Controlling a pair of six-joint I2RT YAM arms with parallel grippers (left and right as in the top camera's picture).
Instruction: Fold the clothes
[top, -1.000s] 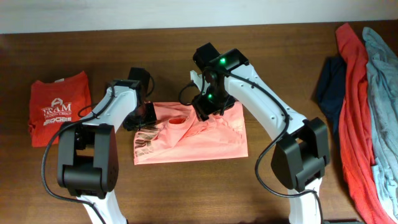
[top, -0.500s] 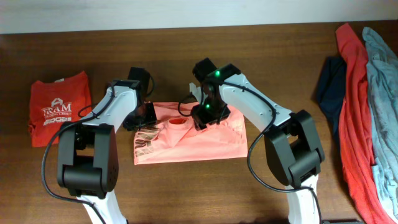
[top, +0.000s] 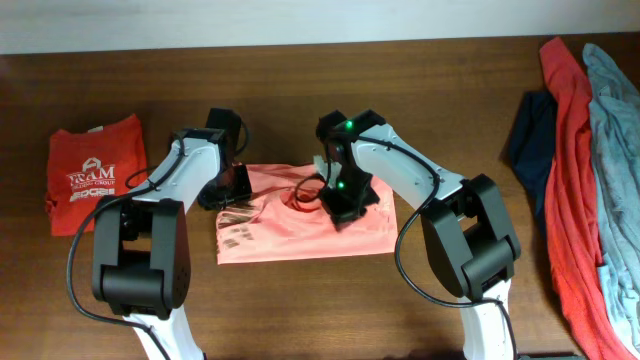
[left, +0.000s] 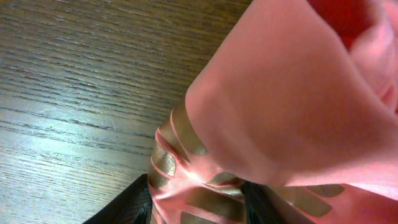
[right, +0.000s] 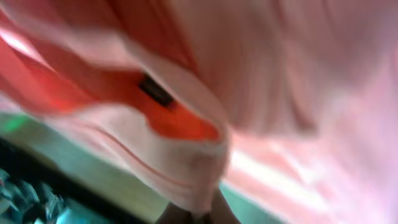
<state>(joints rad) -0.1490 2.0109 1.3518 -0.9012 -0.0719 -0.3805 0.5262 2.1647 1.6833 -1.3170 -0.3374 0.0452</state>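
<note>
A salmon-pink shirt (top: 310, 225) with gold stripes on one sleeve lies flattened at the table's middle. My left gripper (top: 237, 198) is at its left edge. In the left wrist view the striped fabric (left: 205, 199) is bunched between the two dark fingers (left: 127, 208), and this gripper (left: 196, 202) is part open. My right gripper (top: 338, 208) presses down on the shirt just right of the collar. The right wrist view is blurred; there the gripper (right: 198, 215) is shut, pinching a fold of the pink cloth (right: 186, 168) beside the collar's label.
A folded red shirt with white lettering (top: 90, 180) lies at the far left. At the right edge is a pile of clothes: navy (top: 530, 135), coral-red (top: 565, 200) and grey-blue (top: 610, 150). Dark wooden table (top: 450, 90) all around.
My right gripper has moved a little right and toward the front and closed on the shirt near the collar. The raised fold there has flattened. The left arm has stayed put.
</note>
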